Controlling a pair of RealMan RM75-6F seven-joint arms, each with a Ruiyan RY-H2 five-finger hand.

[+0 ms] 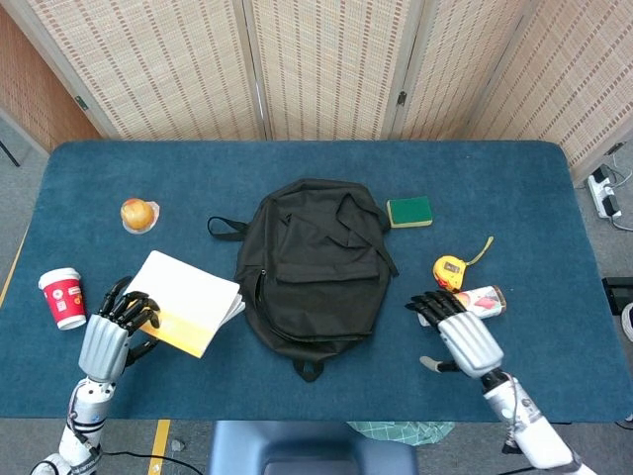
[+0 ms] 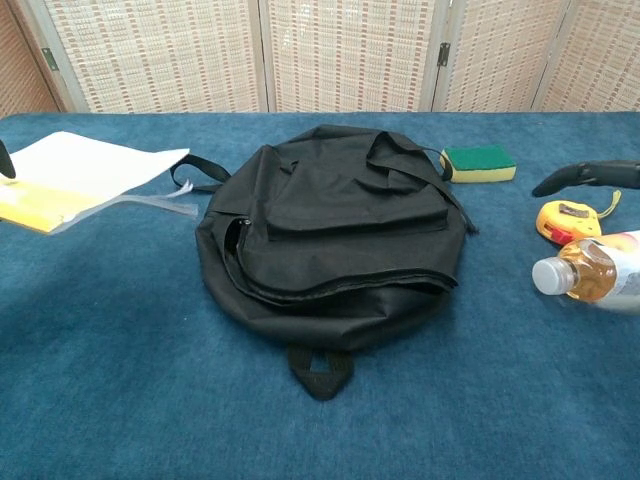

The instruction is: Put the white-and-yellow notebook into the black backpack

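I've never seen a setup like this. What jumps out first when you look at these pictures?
A black backpack lies flat in the middle of the blue table. To its left, the robot's left hand holds a white-and-yellow notebook lifted off the cloth. The right hand hovers with fingers spread by a drink bottle and a yellow tape measure.

Count at this frame, one of each kind:
- black backpack [image 1: 312, 263]: 1
- white-and-yellow notebook [image 1: 190, 303]: 1
- green sponge [image 1: 409, 211]: 1
- yellow tape measure [image 1: 450, 270]: 1
- drink bottle [image 2: 590, 268]: 1
- red paper cup [image 1: 62, 298]: 1
- round orange item [image 1: 137, 213], possibly a fruit or bun; too small to tell: 1
- robot hands: 2, left hand [image 1: 111, 332] and right hand [image 1: 457, 332]
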